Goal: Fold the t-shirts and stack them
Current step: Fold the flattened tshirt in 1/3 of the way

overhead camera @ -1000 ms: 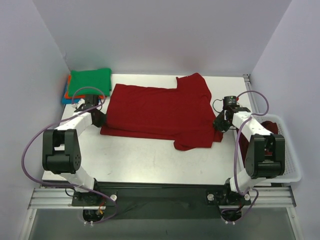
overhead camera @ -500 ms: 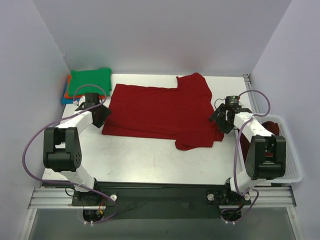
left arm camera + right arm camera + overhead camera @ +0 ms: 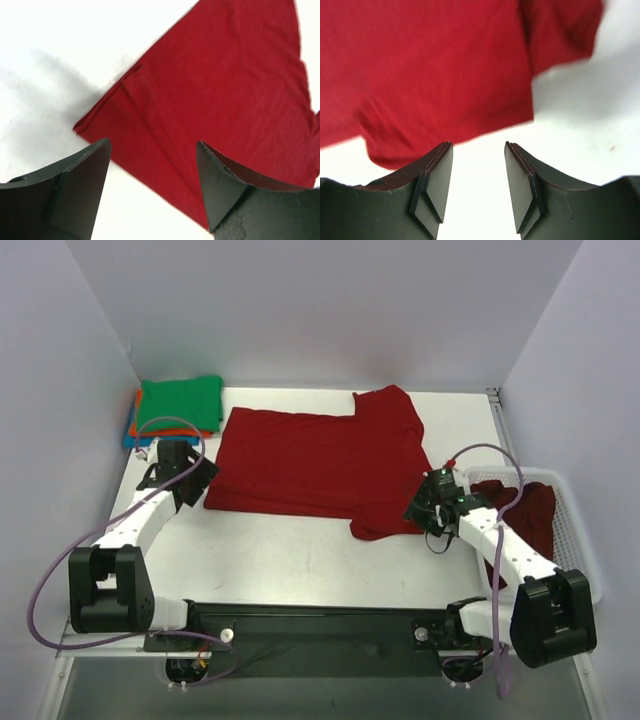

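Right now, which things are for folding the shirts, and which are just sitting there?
For the job:
- spread red t-shirt
- folded stack, green on top
- dark red shirt, bunched at the right

Just there:
- white basket
- table

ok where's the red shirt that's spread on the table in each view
Top external: the spread red shirt lies across the middle of the table.
Left wrist: the shirt fills the upper right, a corner pointing lower left.
Right wrist: the shirt fills the top of the picture.
Shared landmark: the bare white table along the shirt's edge.
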